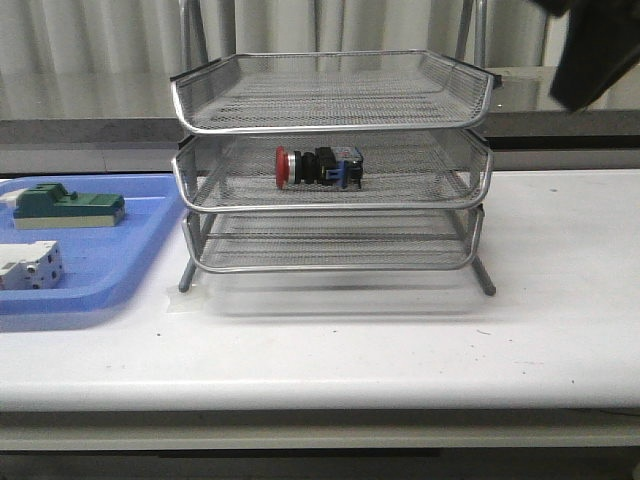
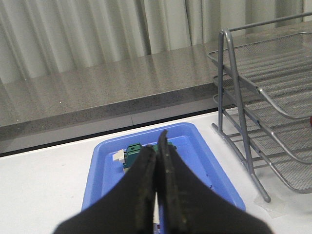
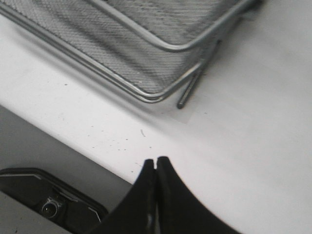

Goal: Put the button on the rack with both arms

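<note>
Both pincers pressed together and empty, left pincer [image 2: 157,146] above the blue tray [image 2: 105,165], right pincer [image 3: 155,163] over the surface [image 3: 253,122]; button [image 1: 318,167] lying center-frame on the rack's [image 1: 478,150] middle tier, placement seemingly finished, only retreat likely left.

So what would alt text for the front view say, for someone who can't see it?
A red-capped button lies on its side in the middle tier of a three-tier wire rack on a white table. A blue tray with two small blocks sits to its left.
</note>
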